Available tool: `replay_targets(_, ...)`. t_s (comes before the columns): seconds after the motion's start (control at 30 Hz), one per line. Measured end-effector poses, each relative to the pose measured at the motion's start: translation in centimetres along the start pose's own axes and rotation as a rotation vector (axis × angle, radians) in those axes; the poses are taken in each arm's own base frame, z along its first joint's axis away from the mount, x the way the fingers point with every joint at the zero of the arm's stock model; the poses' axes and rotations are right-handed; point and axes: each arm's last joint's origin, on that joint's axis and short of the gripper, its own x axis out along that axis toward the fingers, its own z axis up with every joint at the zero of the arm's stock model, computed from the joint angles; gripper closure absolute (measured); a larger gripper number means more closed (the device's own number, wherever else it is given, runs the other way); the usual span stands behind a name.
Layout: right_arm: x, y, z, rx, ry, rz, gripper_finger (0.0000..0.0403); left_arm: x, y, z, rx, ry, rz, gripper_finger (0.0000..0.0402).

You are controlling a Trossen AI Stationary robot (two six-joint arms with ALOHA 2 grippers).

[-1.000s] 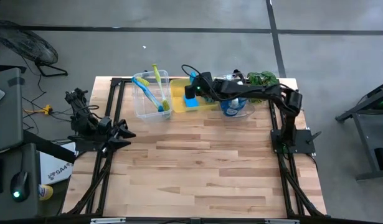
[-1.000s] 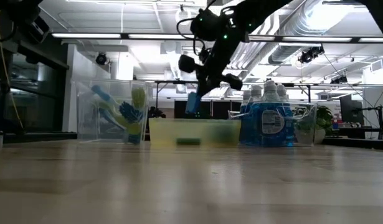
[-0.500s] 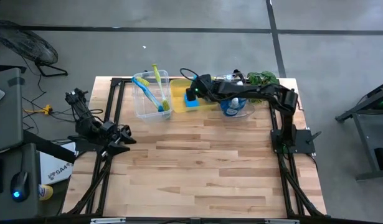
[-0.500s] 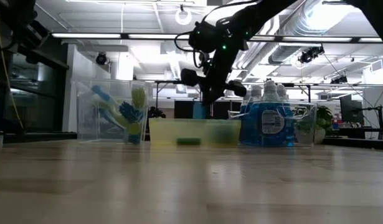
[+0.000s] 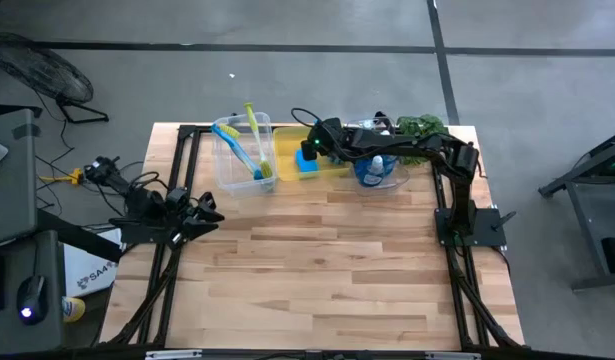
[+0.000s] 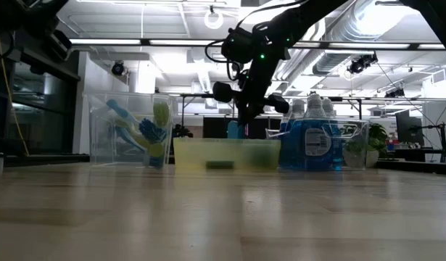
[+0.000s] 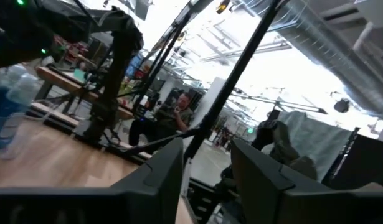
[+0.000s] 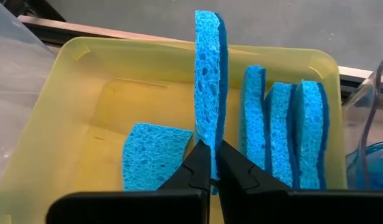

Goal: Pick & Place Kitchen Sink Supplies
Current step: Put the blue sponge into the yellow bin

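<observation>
While over bin (image 8: 66, 112), right gripper (image 8: 211, 163) pinching sponge (image 8: 208, 81)

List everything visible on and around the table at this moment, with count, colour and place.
Dish brushes: two, blue and yellow-green, in the clear bin at the far left.
Sponges: five, blue; three on edge and one flat in the yellow bin, one held.
Soap bottles: several, blue with white caps, in the clear bin right of the yellow one.
Plant: one, green, far right corner.
Person: one, seated beyond the table.
Left gripper: at the table's left edge.
Right gripper: over the yellow bin, shut on the upright sponge.
</observation>
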Motion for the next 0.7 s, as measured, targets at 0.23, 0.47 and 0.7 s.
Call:
replay_targets(0.23, 0.1, -0.2, 0.1, -0.025, 0.014, -0.004, 0.0402, 0.4, 1.4, -0.2, 0.03, 0.065, 0.016, 0.0295)
replay_targets(0.47, 0.1, -0.3, 0.0, -0.03, 0.028, -0.007, 0.0394, 0.5, 2.4, 0.1, 0.103, 0.072, 0.035, 0.0328)
replay_targets(0.7, 0.1, -0.3, 0.0, -0.03, 0.04, 0.005, 0.0379, 0.5, 2.8, 0.2, 0.136, 0.085, 0.03, 0.0391)
